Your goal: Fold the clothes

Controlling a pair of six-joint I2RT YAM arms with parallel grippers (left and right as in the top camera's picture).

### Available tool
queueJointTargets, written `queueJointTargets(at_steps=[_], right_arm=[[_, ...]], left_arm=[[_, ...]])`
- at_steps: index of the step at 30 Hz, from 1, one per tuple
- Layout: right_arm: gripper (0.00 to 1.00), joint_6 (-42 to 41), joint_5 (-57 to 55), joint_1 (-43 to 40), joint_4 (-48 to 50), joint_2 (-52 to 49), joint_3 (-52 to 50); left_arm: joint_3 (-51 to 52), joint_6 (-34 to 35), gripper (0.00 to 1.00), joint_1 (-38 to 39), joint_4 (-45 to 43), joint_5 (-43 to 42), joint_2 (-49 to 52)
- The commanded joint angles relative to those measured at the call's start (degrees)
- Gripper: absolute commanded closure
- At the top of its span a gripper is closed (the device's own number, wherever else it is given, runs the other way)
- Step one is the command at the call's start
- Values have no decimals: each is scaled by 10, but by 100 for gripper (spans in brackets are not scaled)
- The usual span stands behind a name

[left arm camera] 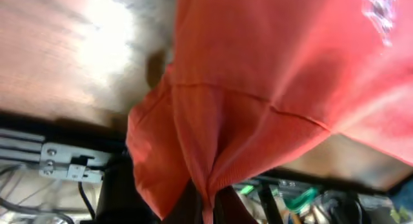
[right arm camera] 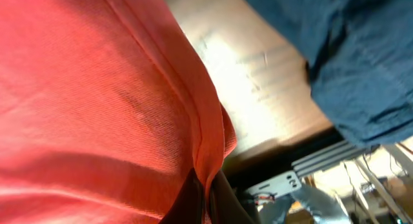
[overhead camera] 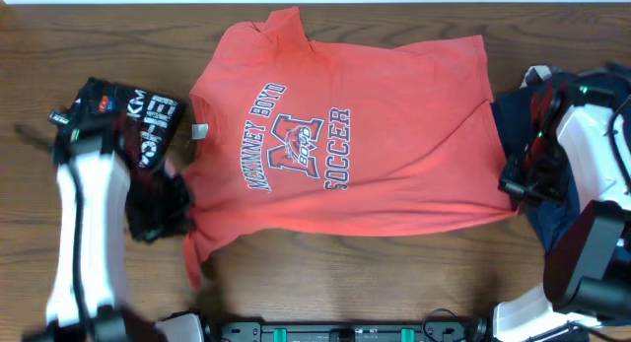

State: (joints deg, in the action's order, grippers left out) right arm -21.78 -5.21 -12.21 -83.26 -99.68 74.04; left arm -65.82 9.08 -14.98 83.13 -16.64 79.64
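Left claw [left arm camera: 208, 208], right claw [right arm camera: 206, 201] pinching coral-red T-shirt [overhead camera: 394, 174], spread flat.

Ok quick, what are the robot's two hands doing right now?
Left gripper: closed, pinching the red T-shirt.
Right gripper: closed, pinching the same shirt's hem.

Navy shirt [overhead camera: 508, 125] partly beneath right arm [overhead camera: 592, 155]

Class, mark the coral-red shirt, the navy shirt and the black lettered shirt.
coral-red shirt [overhead camera: 414, 135]: overhead view, plain body fabric.
navy shirt [right arm camera: 361, 62]: right wrist view, middle of its fabric.
black lettered shirt [overhead camera: 148, 110]: overhead view, white lettering.
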Motion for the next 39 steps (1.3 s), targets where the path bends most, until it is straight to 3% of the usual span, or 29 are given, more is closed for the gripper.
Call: queueJointTargets(at_steps=[1,10,16,23,32,39], right_arm=[[99,-39,-30,-4,-1,71,-28],[97,-56,-38,-5,8,211,-73],[97,-35,-32,-5,94,211,-73],[99,2,-2,-5,214,160,-73],[99,34,76,0,376,68,-73],[99,34,98,18,457,4,-73]], left_arm=[[40,27,94,-29,-1,22,-68],[43,70,94,-55,15,14,-221],[45,81,94,-55,-85,7,-233],[48,108,94,-54,-241,1,-140],[48,108,94,-33,-426,-80,28],[48,108,94,0,-493,-80,123]])
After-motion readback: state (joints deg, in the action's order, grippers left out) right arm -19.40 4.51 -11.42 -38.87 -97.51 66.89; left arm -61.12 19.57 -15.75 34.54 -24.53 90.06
